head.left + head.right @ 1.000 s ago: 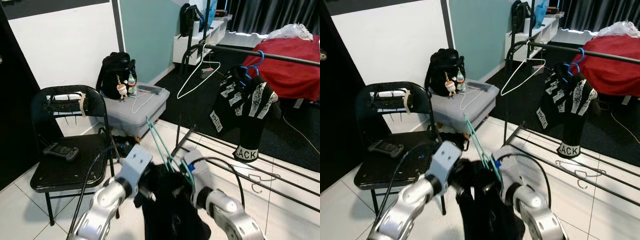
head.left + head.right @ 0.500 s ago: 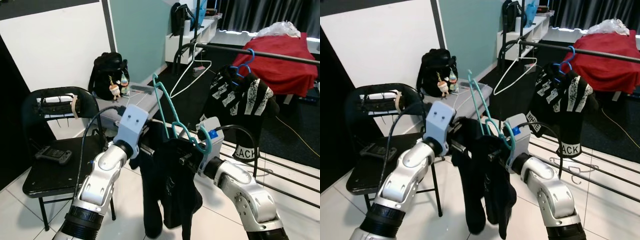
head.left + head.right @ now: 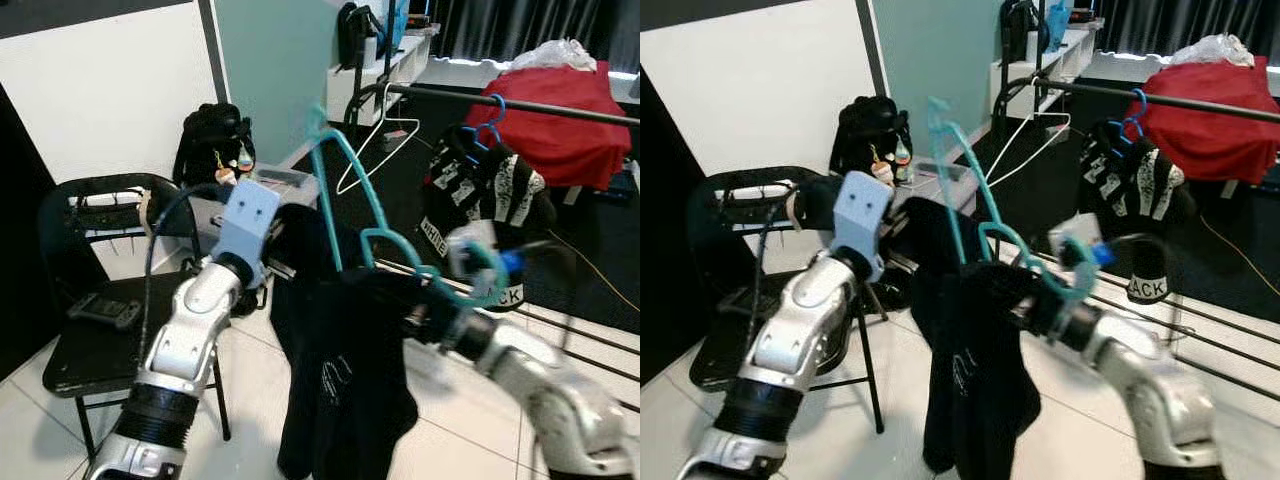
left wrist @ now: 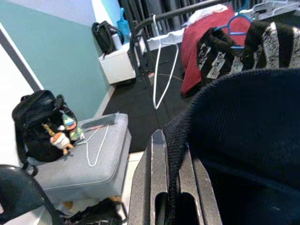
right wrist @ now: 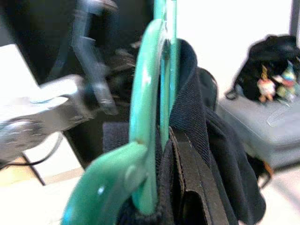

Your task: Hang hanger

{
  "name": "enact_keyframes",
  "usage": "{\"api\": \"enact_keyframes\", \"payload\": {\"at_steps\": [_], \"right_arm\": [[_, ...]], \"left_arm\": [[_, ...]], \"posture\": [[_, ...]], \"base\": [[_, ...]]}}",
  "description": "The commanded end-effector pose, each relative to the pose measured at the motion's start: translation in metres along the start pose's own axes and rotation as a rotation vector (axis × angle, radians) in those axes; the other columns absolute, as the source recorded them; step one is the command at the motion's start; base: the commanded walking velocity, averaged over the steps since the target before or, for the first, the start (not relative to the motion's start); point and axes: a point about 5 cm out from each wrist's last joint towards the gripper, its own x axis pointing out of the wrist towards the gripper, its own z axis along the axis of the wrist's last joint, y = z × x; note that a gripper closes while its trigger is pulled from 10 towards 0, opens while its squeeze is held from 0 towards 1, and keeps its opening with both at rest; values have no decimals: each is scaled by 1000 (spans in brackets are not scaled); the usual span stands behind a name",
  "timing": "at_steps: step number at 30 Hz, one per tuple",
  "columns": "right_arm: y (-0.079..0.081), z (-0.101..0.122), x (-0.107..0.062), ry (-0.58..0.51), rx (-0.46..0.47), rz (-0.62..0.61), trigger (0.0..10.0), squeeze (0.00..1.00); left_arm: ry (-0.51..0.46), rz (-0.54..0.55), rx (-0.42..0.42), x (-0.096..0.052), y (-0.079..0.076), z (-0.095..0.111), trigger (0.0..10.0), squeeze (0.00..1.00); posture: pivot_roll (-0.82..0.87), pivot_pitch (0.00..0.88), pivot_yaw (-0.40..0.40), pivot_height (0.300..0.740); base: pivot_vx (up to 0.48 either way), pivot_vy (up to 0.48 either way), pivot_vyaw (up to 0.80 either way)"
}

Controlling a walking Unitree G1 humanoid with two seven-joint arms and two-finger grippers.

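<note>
We count four hangers: one teal hanger point(image 3: 372, 225) draped with a black garment point(image 3: 345, 370) in front of us, one blue hanger point(image 3: 487, 122) carrying a black-and-white garment point(image 3: 487, 195) on the clothes rail point(image 3: 520, 103), one bare white hanger point(image 3: 372, 150) on that same rail further toward the teal wall, and one more white hanger point(image 4: 96, 146) lying on the grey storage box point(image 3: 290, 182) below the rail's end. There is one black folding chair point(image 3: 90, 300), one black backpack point(image 3: 212, 140) on the box, and one red cover point(image 3: 555, 125) behind the rail.

Both our hands are raised short of the rail, well below it. Our left hand point(image 4: 168, 187) is pinched narrow on the garment's edge, the cloth running between its two black fingers point(image 4: 151, 183). Our right hand point(image 5: 187, 187) is closed on the same garment just beside the teal hanger's shoulder, the teal bar lying against its fingers. The teal hanger's hook curls beside our right hand and stays apart from the rail.
</note>
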Motion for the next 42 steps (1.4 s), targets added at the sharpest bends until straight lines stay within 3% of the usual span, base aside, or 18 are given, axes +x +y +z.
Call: {"api": "enact_keyframes", "payload": {"at_steps": [1,5,7,9,10,11,12,14,23,31,33,42], "right_arm": [[7,3,-5,4,0,61,10000,0],[10,1,-17,81,-18,100,10000,0],[6,-11,-29,258,-71,62,10000,0],[6,-11,-29,258,-71,62,10000,0],[2,-20,-34,363,-98,19,10000,0],[2,-20,-34,363,-98,19,10000,0],[-3,-26,-37,438,-122,-25,10000,0],[-3,-26,-37,438,-122,-25,10000,0],[-2,-43,-37,668,-172,-96,10000,0],[-2,-46,-40,719,-184,-103,10000,0],[-5,-52,-57,914,-221,-141,10000,0],[-3,-49,-69,999,-208,-162,10000,0]], "left_arm": [[-3,17,2,1,6,1,10000,0],[-5,11,-3,4,6,2,10000,0],[-7,5,-4,7,6,3,10000,0],[-7,5,-4,7,6,3,10000,0],[-9,2,-5,8,6,3,10000,0],[-9,2,-5,8,6,3,10000,0],[-10,-3,-5,8,5,4,10000,0],[-10,-3,-5,8,5,4,10000,0],[-15,-44,-22,10,-7,3,10000,0],[-16,-51,-24,9,-9,3,10000,0],[-18,-61,-13,9,-11,3,10000,0],[-2,-61,26,7,-9,-3,10000,0]], "posture": [[-181,0,46,740],[-187,0,51,740],[-191,0,54,740],[-191,0,54,740],[-194,0,57,740],[-194,0,57,740],[-195,0,57,740],[-195,0,57,740],[-200,0,60,740],[-200,0,58,740],[-193,0,53,740],[-193,0,55,740]], "base": [[0,0,0],[0,0,0],[0,0,0],[0,0,0],[0,0,0],[0,0,0],[0,0,0],[0,0,0],[0,0,0],[0,0,0],[0,0,0],[0,0,0]]}}
